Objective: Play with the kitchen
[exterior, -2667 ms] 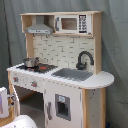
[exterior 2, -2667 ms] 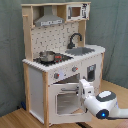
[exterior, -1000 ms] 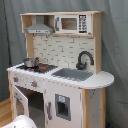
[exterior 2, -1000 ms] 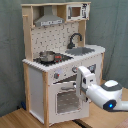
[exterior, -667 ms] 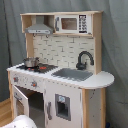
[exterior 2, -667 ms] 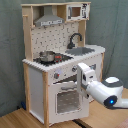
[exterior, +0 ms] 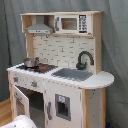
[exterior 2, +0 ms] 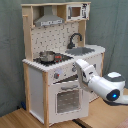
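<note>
The kitchen [exterior: 65, 55] [exterior 2: 55, 50] is a tall white and light-wood toy with a hood [exterior: 39, 29], a microwave [exterior: 70, 23], a black faucet [exterior: 84, 59] and a grey sink [exterior: 74, 74]. A small metal pot [exterior 2: 47, 56] sits on the stovetop. My gripper [exterior 2: 80, 66] is in the air out in front of the knob panel, just above the handle of the windowed oven door [exterior 2: 67, 100]. In the first exterior view the oven door [exterior: 21, 101] stands slightly ajar, and only a white part of my arm [exterior: 20, 122] shows at the bottom edge.
A grey curtain [exterior: 115, 45] hangs behind the kitchen. It stands on a light wooden floor [exterior 2: 20, 119]. Under the sink is a cupboard door [exterior: 62, 107] with a small window. My arm's white body [exterior 2: 107, 87] reaches in from the second exterior view's right.
My arm has risen from the level of the oven door up to the height of the knob panel. The oven door has swung from partly open to nearly closed.
</note>
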Robot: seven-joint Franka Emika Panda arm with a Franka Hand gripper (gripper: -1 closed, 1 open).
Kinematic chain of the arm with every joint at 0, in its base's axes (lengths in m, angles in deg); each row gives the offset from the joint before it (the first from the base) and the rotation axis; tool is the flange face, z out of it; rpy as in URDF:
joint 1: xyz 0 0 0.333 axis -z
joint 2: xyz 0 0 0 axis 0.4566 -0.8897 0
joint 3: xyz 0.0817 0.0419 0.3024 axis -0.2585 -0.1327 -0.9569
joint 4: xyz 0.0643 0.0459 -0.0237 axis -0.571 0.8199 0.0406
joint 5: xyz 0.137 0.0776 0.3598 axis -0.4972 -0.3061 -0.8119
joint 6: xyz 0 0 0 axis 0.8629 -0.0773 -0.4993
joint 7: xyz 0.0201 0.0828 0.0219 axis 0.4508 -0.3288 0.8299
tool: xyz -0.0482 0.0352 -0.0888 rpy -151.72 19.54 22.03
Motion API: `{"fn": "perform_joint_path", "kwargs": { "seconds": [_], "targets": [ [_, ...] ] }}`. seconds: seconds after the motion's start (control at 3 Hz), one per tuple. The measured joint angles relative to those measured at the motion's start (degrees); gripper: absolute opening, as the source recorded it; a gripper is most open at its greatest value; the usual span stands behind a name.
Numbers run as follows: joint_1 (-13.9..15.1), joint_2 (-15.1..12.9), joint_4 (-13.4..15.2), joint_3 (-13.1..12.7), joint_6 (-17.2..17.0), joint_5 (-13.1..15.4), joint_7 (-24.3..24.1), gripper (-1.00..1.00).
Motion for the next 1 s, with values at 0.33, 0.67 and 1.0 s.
{"fn": "perform_joint_path", "kwargs": {
  "seconds": [0.33, 0.67, 1.0],
  "targets": [
    [-0.77, -1.16, 0.17, 1.23, 0.12, -0.35, 6.99, 1.00],
    [-1.77, -2.65, 0.55, 2.80, 0.12, -0.76, 14.11, 1.00],
    [-2.88, -4.48, 1.02, 4.69, 0.12, -1.37, 21.42, 1.00]
  ]
}}
